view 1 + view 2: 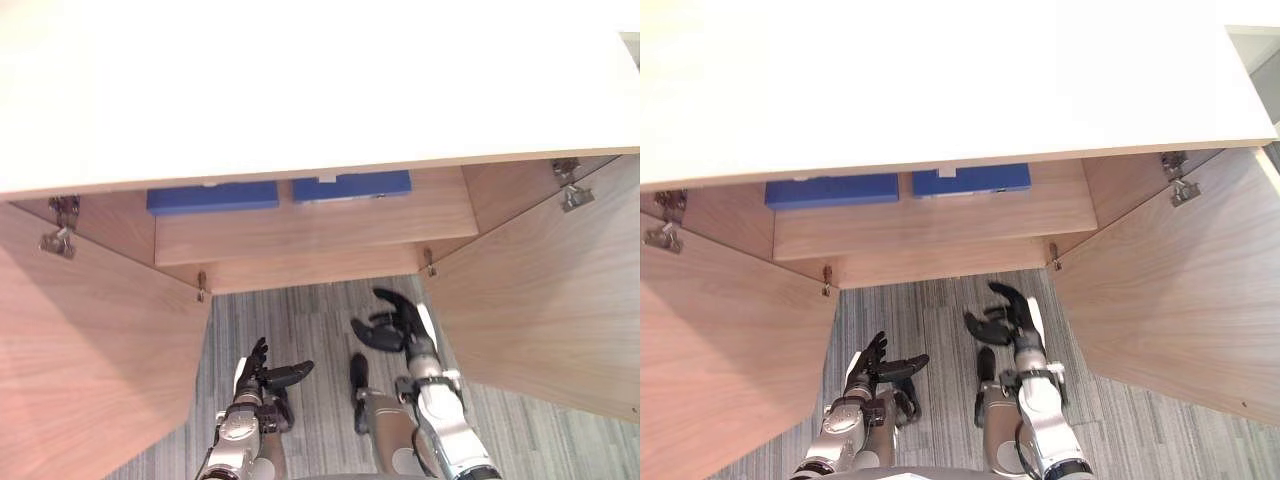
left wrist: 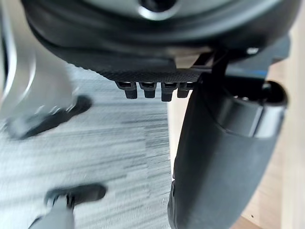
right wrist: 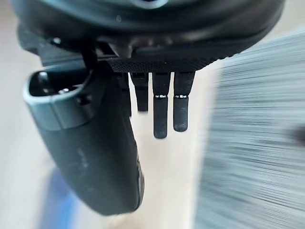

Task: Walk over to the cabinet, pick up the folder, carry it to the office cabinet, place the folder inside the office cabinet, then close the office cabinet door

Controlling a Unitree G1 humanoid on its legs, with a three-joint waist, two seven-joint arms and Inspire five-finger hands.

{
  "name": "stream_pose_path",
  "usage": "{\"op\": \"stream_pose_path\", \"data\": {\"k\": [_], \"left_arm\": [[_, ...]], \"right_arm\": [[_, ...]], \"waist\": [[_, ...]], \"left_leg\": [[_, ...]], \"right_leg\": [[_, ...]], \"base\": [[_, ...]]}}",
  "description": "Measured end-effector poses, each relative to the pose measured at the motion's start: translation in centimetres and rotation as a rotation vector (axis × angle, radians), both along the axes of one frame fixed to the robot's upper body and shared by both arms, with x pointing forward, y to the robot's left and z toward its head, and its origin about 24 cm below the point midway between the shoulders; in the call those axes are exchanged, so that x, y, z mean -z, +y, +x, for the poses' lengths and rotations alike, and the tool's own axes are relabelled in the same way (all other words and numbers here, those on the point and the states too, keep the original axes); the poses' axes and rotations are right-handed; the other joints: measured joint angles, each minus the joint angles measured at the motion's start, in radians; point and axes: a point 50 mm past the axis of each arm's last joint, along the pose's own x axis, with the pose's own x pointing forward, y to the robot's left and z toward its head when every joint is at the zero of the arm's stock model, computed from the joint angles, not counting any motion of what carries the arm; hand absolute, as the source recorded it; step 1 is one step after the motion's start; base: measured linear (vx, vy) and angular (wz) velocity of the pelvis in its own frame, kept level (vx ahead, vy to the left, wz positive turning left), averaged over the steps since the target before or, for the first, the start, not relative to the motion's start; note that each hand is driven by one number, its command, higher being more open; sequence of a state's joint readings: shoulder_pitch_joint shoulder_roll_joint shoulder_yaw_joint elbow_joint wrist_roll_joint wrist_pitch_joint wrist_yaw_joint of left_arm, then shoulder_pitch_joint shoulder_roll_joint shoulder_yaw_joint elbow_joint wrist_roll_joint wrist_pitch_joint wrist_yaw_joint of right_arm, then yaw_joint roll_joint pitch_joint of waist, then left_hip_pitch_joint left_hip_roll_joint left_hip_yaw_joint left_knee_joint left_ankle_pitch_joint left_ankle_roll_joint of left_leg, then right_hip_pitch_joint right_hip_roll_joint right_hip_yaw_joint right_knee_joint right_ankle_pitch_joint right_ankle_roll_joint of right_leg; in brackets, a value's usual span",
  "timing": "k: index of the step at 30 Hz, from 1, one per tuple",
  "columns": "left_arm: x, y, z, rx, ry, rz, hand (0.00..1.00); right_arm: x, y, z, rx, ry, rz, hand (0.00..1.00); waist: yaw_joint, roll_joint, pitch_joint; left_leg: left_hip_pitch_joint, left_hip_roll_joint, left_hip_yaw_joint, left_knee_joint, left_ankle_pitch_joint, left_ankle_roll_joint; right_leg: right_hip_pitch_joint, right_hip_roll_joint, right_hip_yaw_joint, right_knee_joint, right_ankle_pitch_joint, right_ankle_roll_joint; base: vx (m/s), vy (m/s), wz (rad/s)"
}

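Two blue folders lie on the shelf inside the wooden office cabinet (image 1: 310, 228), one on the left (image 1: 212, 197) and one on the right (image 1: 352, 186), partly hidden under the cabinet's pale top (image 1: 300, 90). Both cabinet doors stand swung out: the left door (image 1: 90, 350) and the right door (image 1: 540, 300). My left hand (image 1: 262, 374) hangs low in front of the cabinet, open and holding nothing. My right hand (image 1: 398, 322) is raised a little higher, between the doors, fingers relaxed and empty. The wrist views show the left hand's fingers (image 3: 161, 112) straight and the right hand's partly curled.
Grey striped carpet (image 1: 300, 330) lies between the two open doors. Metal hinges (image 1: 62, 228) sit at the upper corners of the cabinet opening. The doors flank both arms closely.
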State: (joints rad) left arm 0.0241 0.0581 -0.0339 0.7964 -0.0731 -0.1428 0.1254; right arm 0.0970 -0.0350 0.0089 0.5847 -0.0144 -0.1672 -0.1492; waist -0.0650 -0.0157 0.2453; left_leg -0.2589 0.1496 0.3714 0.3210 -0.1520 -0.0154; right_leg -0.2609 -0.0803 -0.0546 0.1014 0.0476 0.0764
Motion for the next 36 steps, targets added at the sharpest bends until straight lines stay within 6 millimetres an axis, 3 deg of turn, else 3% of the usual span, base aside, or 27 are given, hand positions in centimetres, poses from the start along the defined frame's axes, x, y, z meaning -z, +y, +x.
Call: {"op": "stream_pose_path", "data": {"k": [2,7,12,14,16,19,23,25,28,30,34,36], "left_arm": [[0.6,1.0,-1.4,-0.026,0.037,0.023,1.0],[2.2,2.3,-4.2,-0.056,0.158,0.046,1.0],[3.3,1.9,-7.0,-0.083,0.245,0.018,1.0],[3.5,2.1,-8.0,-0.104,0.266,0.01,1.0],[3.7,2.5,-9.3,-0.141,0.294,-0.001,1.0],[3.7,2.4,-9.5,-0.143,0.294,-0.008,1.0],[3.8,2.1,-9.5,-0.112,0.291,-0.018,1.0],[3.7,1.6,-9.1,-0.067,0.284,-0.022,1.0],[3.5,0.6,-7.9,0.0,0.252,-0.035,1.0],[3.3,0.3,-7.4,0.018,0.23,-0.036,1.0],[3.0,-0.3,-6.7,0.041,0.191,-0.047,1.0],[3.0,-0.8,-6.3,0.063,0.183,-0.053,1.0]], "right_arm": [[2.7,-2.2,-3.5,0.214,0.149,0.093,1.0],[4.6,-5.2,-8.2,0.454,0.272,0.132,1.0],[4.6,-7.7,-10.3,0.733,0.238,0.235,1.0],[3.8,-8.9,-10.1,0.84,0.151,0.28,1.0],[1.4,-10.9,-8.6,0.903,-0.02,0.29,1.0],[-1.2,-12.8,-6.4,0.895,-0.177,0.253,1.0],[-5.9,-15.2,-0.5,0.811,-0.392,0.213,1.0],[-8.0,-16.4,1.6,0.771,-0.463,0.184,1.0],[-12.3,-18.3,5.5,0.67,-0.556,0.103,1.0],[-14.0,-19.0,7.2,0.652,-0.585,0.081,1.0],[-16.7,-20.2,9.4,0.652,-0.621,0.056,1.0],[-17.6,-20.9,9.4,0.643,-0.636,0.031,1.0]], "waist": [[-0.02,0.016,-0.046],[-0.036,0.026,-0.117],[-0.047,0.026,-0.148],[-0.052,0.025,-0.15],[-0.064,0.027,-0.154],[-0.07,0.028,-0.155],[-0.087,0.039,-0.154],[-0.089,0.057,-0.145],[-0.089,0.11,-0.122],[-0.089,0.135,-0.108],[-0.089,0.171,-0.082],[-0.092,0.179,-0.059]], "left_leg": [[0.079,-0.023,0.026,-0.072,0.012,-0.004],[0.186,-0.045,0.092,-0.148,0.015,-0.009],[0.265,-0.059,0.176,-0.2,0.014,-0.011],[0.296,-0.063,0.219,-0.214,0.006,-0.023],[0.324,-0.064,0.279,-0.22,-0.01,-0.032],[0.338,-0.063,0.339,-0.213,-0.027,-0.037],[0.338,-0.066,0.42,-0.194,-0.045,-0.037],[0.336,-0.073,0.418,-0.186,-0.055,-0.036],[0.309,-0.083,0.407,-0.179,-0.072,-0.031],[0.3,-0.089,0.404,-0.179,-0.075,-0.029],[0.265,-0.097,0.377,-0.167,-0.09,-0.014],[0.258,-0.099,0.367,-0.155,-0.095,-0.014]], "right_leg": [[0.062,-0.006,0.024,-0.058,0.017,0.007],[0.109,-0.001,0.103,-0.097,0.033,0.011],[0.125,0.003,0.188,-0.115,0.048,0.017],[0.125,0.008,0.224,-0.115,0.048,0.017],[0.118,0.021,0.282,-0.11,0.044,0.009],[0.099,0.035,0.338,-0.098,0.044,0.009],[0.066,0.054,0.429,-0.11,0.075,0.023],[0.062,0.056,0.441,-0.122,0.085,0.024],[0.03,0.054,0.457,-0.127,0.096,0.029],[0.017,0.051,0.461,-0.128,0.1,0.034],[-0.007,0.039,0.484,-0.157,0.123,0.054],[-0.009,0.035,0.484,-0.157,0.124,0.056]], "base": [[0.12,0.014,-0.25],[0.04,0.022,-0.45],[-0.03,0.016,-0.55],[-0.06,0.014,-0.6],[-0.05,0.012,-0.75],[-0.02,0.006,-0.69],[0.04,0.014,-0.68],[0.06,0.017,-0.41],[0.06,0.014,-0.25],[0.02,0.01,-0.15],[0.0,-0.009,-0.14],[-0.01,-0.008,-0.02]]}}
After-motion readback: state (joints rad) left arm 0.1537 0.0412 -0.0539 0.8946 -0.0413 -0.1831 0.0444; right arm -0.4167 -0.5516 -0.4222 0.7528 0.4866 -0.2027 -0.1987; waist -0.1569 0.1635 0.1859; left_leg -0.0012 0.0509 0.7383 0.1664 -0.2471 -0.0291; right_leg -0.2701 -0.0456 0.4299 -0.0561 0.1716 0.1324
